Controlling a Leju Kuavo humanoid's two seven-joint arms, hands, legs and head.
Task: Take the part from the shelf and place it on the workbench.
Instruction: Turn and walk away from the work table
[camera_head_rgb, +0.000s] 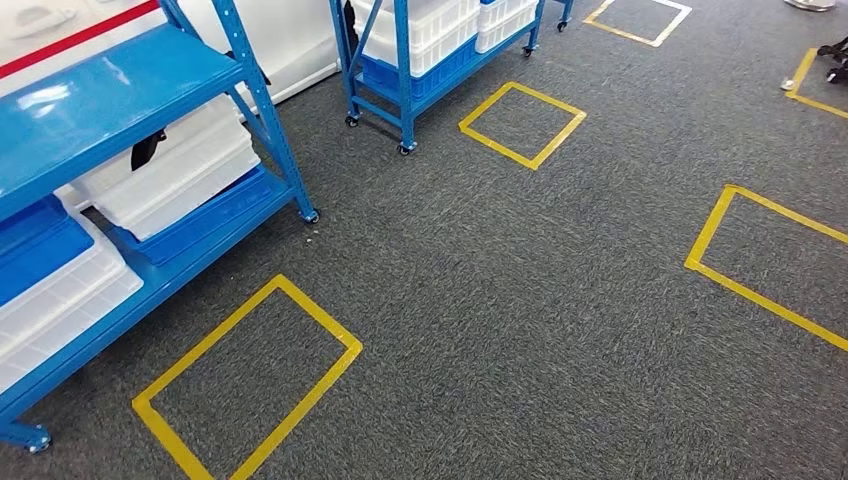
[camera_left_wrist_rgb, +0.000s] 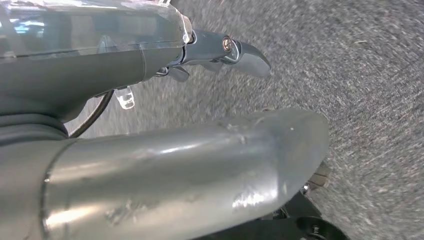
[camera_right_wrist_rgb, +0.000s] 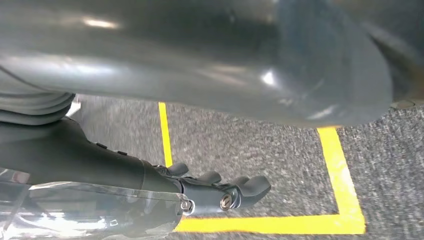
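Observation:
A blue shelf (camera_head_rgb: 110, 85) stands at the left of the head view, with white bins (camera_head_rgb: 180, 170) and a blue bin (camera_head_rgb: 35, 245) on its lower levels. A small black thing (camera_head_rgb: 148, 150) pokes out beside the white bins; I cannot tell what it is. My left hand (camera_left_wrist_rgb: 150, 65) hangs over grey carpet, its dark fingers (camera_left_wrist_rgb: 240, 52) stretched out apart from the thick thumb, holding nothing. My right hand (camera_right_wrist_rgb: 200, 190) also hangs over the carpet, above a yellow tape corner (camera_right_wrist_rgb: 345, 220), with fingers slightly bent and nothing in them.
A second blue wheeled rack (camera_head_rgb: 405, 70) with white crates stands further back. Yellow tape squares (camera_head_rgb: 250, 375) (camera_head_rgb: 522, 123) (camera_head_rgb: 760, 260) mark the grey carpet. The near shelf's castor (camera_head_rgb: 312, 215) sits at its front corner.

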